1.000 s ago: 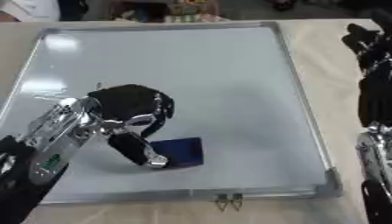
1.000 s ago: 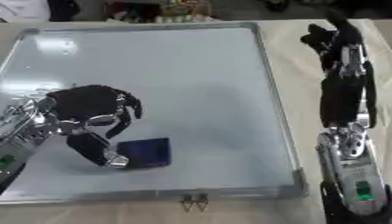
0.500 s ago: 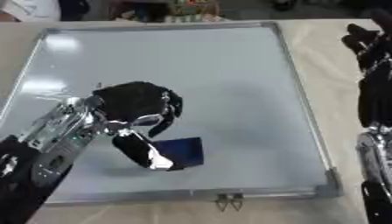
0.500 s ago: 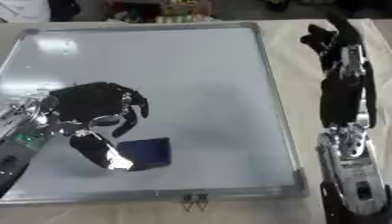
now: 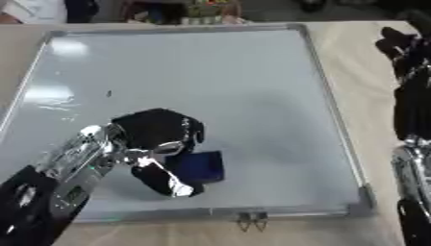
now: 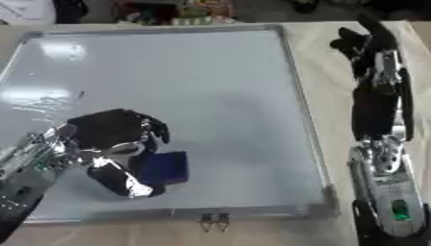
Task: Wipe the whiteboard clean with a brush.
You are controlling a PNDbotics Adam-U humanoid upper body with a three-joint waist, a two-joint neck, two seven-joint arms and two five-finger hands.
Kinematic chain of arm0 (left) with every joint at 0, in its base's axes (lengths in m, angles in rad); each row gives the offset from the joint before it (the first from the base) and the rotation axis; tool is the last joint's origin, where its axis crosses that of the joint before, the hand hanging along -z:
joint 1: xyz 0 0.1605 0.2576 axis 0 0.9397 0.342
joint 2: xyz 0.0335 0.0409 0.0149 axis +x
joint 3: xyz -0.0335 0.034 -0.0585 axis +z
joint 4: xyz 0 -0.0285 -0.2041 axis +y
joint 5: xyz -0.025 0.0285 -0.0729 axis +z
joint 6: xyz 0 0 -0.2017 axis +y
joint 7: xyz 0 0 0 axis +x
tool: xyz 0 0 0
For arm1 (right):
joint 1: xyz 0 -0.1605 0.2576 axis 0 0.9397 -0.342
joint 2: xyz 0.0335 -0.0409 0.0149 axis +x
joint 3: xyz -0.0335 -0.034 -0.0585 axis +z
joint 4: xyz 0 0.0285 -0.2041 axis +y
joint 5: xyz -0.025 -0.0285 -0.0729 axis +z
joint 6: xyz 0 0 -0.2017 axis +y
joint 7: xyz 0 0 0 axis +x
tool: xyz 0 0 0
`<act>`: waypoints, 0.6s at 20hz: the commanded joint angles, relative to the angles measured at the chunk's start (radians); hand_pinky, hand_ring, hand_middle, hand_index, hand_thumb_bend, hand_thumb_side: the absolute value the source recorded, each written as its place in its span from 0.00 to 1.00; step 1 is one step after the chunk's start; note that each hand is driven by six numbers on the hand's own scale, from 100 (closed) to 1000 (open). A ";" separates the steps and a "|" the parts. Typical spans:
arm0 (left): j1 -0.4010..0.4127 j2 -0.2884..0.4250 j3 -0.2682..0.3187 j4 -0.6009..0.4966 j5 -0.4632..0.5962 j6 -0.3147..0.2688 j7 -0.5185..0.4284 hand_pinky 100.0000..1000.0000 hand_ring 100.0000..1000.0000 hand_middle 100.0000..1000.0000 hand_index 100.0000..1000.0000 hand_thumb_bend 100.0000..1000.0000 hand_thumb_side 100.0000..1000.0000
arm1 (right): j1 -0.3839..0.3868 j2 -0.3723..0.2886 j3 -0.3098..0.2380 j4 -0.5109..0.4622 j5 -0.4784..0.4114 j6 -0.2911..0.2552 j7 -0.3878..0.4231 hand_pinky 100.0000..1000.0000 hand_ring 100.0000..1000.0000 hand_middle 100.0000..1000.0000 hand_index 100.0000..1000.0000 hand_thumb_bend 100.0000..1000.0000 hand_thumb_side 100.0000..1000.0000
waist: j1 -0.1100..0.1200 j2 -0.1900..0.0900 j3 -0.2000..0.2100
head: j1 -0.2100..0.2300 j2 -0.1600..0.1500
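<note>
The whiteboard lies flat on the tan table, with a small dark mark on its left part. A dark blue brush block rests on the board near its front edge. My left hand comes in from the lower left; its fingers curl over the block's top and its thumb stands at the block's left side. My right hand lies on the table to the right of the board, fingers loosely bent, touching nothing.
A metal clip sticks out of the board's front frame. Colourful clutter stands past the far edge. Bare tabletop runs between the board's right frame and my right arm.
My left hand has sunk a little toward the front edge and closed in over the brush. The brush and my right arm stay where they were.
</note>
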 commanded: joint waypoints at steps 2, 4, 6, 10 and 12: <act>-0.003 -0.003 0.007 0.016 0.000 0.011 0.009 0.53 0.70 0.70 0.22 0.32 0.60 | -0.007 -0.008 -0.001 -0.011 -0.006 -0.001 0.003 0.87 0.86 0.53 0.90 0.00 1.00 | -0.002 -0.018 -0.001 | 0.000 -0.011; 0.000 -0.006 0.008 0.024 -0.002 0.012 0.017 0.52 0.69 0.69 0.21 0.30 0.58 | -0.006 -0.008 -0.001 -0.011 -0.006 -0.001 0.004 0.87 0.86 0.53 0.90 0.00 1.00 | -0.002 -0.017 0.000 | 0.000 -0.011; 0.002 -0.009 0.009 0.028 -0.002 0.013 0.028 0.51 0.68 0.68 0.21 0.28 0.57 | -0.006 -0.007 0.000 -0.011 -0.006 -0.001 0.005 0.88 0.86 0.53 0.90 0.00 1.00 | -0.003 -0.016 0.001 | 0.000 -0.012; 0.003 -0.014 0.009 0.031 0.001 0.013 0.052 0.48 0.65 0.66 0.20 0.26 0.54 | -0.006 -0.006 -0.001 -0.011 -0.007 -0.001 0.006 0.88 0.86 0.53 0.90 0.00 1.00 | -0.004 -0.014 0.000 | 0.001 -0.011; 0.004 -0.015 0.009 0.033 0.001 0.014 0.061 0.47 0.65 0.65 0.19 0.26 0.53 | -0.006 -0.006 -0.001 -0.011 -0.007 -0.001 0.006 0.88 0.86 0.53 0.90 0.00 1.00 | -0.004 -0.014 0.001 | 0.002 -0.011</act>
